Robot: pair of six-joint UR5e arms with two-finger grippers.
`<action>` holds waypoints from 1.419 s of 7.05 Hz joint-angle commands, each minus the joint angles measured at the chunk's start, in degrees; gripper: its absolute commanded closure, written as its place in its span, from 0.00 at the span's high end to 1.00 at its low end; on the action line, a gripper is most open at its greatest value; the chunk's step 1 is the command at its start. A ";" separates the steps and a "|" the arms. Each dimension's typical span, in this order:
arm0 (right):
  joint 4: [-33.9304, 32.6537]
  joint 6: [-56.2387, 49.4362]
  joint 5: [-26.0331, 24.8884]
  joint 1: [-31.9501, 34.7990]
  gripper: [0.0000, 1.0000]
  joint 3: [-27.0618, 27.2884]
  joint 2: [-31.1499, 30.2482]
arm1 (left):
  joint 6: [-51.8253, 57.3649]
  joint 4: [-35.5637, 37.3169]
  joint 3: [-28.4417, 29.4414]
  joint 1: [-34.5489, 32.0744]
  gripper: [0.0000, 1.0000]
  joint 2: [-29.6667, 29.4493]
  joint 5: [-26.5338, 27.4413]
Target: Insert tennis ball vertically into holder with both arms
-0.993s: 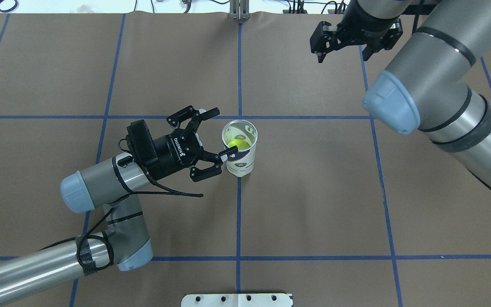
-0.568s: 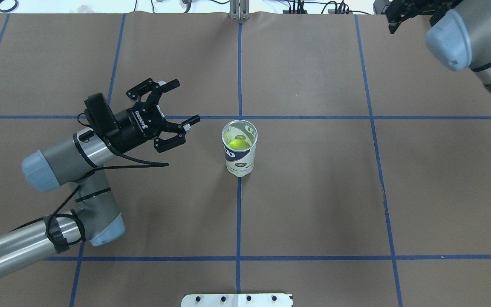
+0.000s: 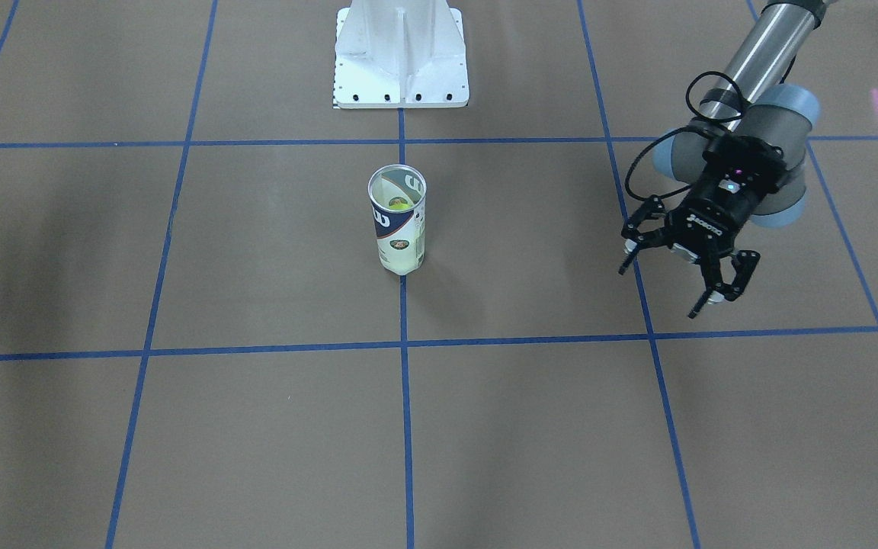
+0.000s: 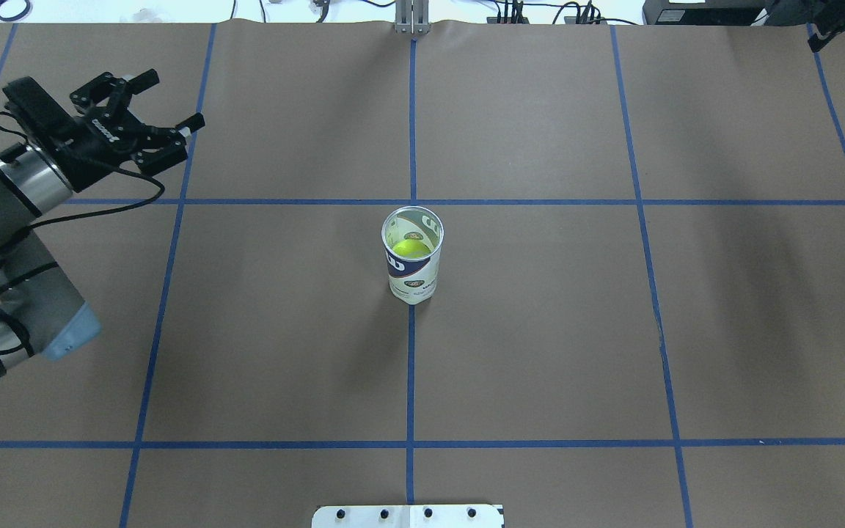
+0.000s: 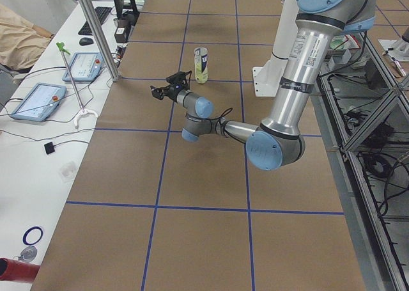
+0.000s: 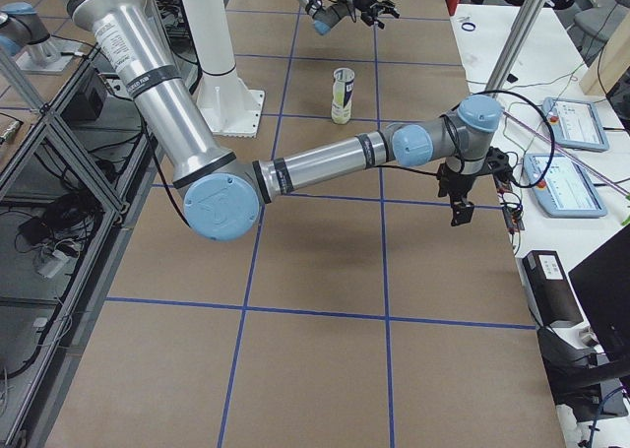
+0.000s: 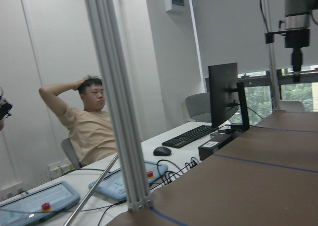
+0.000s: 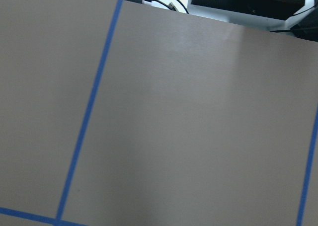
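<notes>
The holder (image 4: 412, 273), a clear can with a white and navy label, stands upright at the table's middle, also seen as the holder (image 3: 398, 238). The yellow-green tennis ball (image 4: 410, 248) lies inside it, low down. My left gripper (image 4: 172, 101) hovers open and empty at the far left, well away from the can; the front view shows the left gripper (image 3: 661, 288) with fingers spread. Only a black piece of my right gripper (image 4: 830, 28) shows at the top right corner. The right gripper (image 6: 460, 208) points down near the table's edge; I cannot tell its state.
The white pedestal base (image 3: 401, 61) stands at the robot's side of the table. Beyond the far edge are a desk with tablets (image 5: 35, 100), a keyboard and monitor (image 7: 222, 94), aluminium posts (image 7: 117, 116), and a seated person (image 7: 92, 131). Blue tape lines grid the brown table.
My left gripper drew back from the holder's rim to the far left, staying open. The right arm swung off to the top right corner. The holder and ball did not move.
</notes>
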 commanded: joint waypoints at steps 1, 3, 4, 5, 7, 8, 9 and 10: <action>0.25 -2.17 0.23 1.54 0.99 -1.38 -1.42 | -4.19 11.04 -0.12 -11.96 0.99 2.77 -12.02; 0.25 -2.18 0.23 1.63 0.99 -1.39 -1.86 | -7.53 24.46 -0.12 -25.31 0.99 2.86 -31.04; 0.25 -2.44 0.32 1.89 0.99 -1.39 -1.78 | -7.36 33.94 -0.29 -29.29 0.99 0.95 -34.81; 0.25 -2.79 1.54 2.16 0.99 -1.39 -1.86 | -6.74 38.21 -0.21 -29.42 0.99 -0.63 -34.76; 0.34 -2.88 1.64 2.34 0.99 -1.30 -1.77 | 6.16 51.83 -1.42 -30.30 0.99 -1.53 -35.02; 0.25 -2.88 1.64 2.42 0.99 -1.30 -1.86 | 15.23 60.15 -2.74 -31.78 0.99 -1.01 -36.24; 0.25 -2.97 1.64 2.42 1.00 -1.30 -2.04 | 20.63 71.54 -3.97 -34.67 0.99 -0.57 -39.91; 0.25 -2.88 1.64 2.42 1.00 -1.30 -2.47 | 25.29 80.96 -6.07 -38.26 0.99 0.74 -43.34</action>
